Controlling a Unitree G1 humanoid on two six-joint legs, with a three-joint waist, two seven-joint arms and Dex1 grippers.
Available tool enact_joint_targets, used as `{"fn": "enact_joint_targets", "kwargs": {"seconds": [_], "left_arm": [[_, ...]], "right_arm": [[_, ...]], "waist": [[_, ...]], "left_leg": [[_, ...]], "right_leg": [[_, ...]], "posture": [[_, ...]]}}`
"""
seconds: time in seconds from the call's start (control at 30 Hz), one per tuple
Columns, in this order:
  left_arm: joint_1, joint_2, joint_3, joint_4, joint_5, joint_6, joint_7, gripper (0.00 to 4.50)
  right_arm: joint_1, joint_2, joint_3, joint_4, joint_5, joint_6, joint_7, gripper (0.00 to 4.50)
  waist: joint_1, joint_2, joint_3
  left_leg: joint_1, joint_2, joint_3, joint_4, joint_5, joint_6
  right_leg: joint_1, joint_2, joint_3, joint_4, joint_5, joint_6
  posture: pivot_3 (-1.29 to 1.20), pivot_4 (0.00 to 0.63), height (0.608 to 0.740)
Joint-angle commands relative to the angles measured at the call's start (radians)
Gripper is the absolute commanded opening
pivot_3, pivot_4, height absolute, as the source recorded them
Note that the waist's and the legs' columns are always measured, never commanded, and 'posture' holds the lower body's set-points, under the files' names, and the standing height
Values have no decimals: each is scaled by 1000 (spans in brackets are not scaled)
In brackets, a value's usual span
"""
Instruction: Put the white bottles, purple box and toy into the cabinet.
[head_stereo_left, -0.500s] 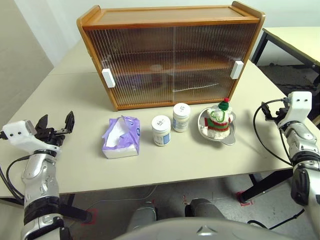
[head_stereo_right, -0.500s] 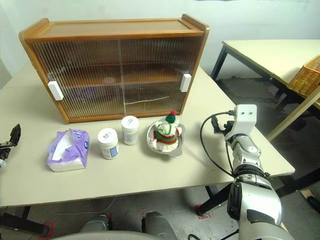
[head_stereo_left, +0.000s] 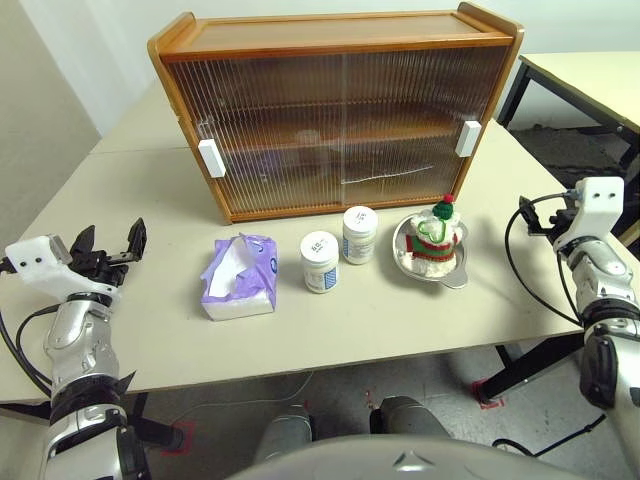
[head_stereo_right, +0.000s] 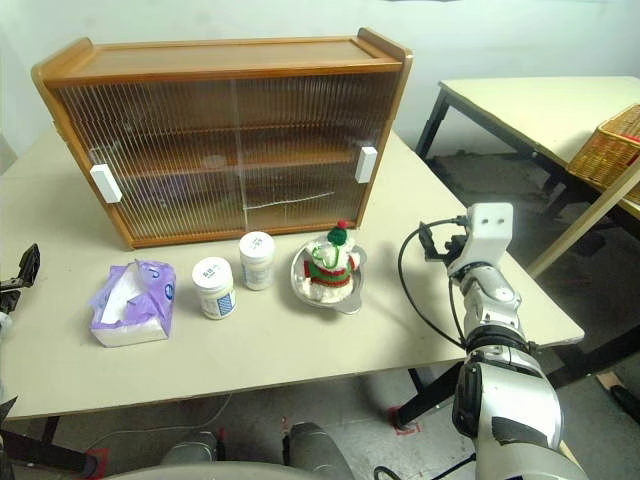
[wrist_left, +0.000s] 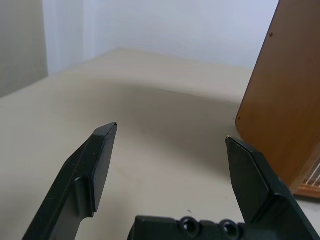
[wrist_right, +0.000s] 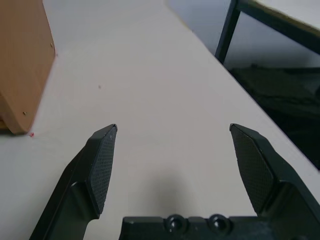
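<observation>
Starting from the row in front of the closed cabinet (head_stereo_left: 340, 110), you have the purple box (head_stereo_left: 239, 277) at the left, the two white bottles (head_stereo_left: 320, 261) side by side in the middle, and the toy (head_stereo_left: 436, 236) sitting in a steel bowl (head_stereo_left: 456, 273) at the right, all on the counter (head_stereo_left: 330, 330). Your left claw (head_stereo_left: 107, 248) hangs spread wide and empty, well apart from the box; your right claw (wrist_right: 177, 167) is likewise released, out beside the cabinet's end. Expect the box to be light and soft, so pinch its long sides gently or it will crumple. The bottles look rigid and smooth; grip across the body below the cap. Take the plush toy around its middle; the bowl may slide.
</observation>
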Motion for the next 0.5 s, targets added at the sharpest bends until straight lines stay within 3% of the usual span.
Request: {"fn": "enact_joint_targets", "kwargs": {"seconds": [0.03, 0.2, 0.5], "left_arm": [[5, 7, 0, 10, -2, -13, -12, 4474], [-20, 20, -3, 51, 4, -19, -20, 4474], [-41, 26, -17, 39, 4, -12, -36, 4474]], "right_arm": [[-30, -12, -17, -83, 44, -3, 79, 4500], [13, -14, -14, -293, 123, 76, 220, 4500], [121, -31, 46, -787, 292, 466, 446, 4500]], "waist": [[-5, 0, 0], [-12, 0, 0], [-17, -1, 0]], "left_leg": [[0, 0, 1, 0, 0, 0], [1, 0, 2, 1, 1, 1], [-1, 0, 1, 13, -2, -1]], "right_leg": [[0, 0, 1, 0, 0, 0], [0, 3, 4, 0, 0, 1], [1, 15, 5, -1, 0, 0]], "posture": [[-130, 0, 740], [-143, 0, 740], [-145, 0, 740]]}}
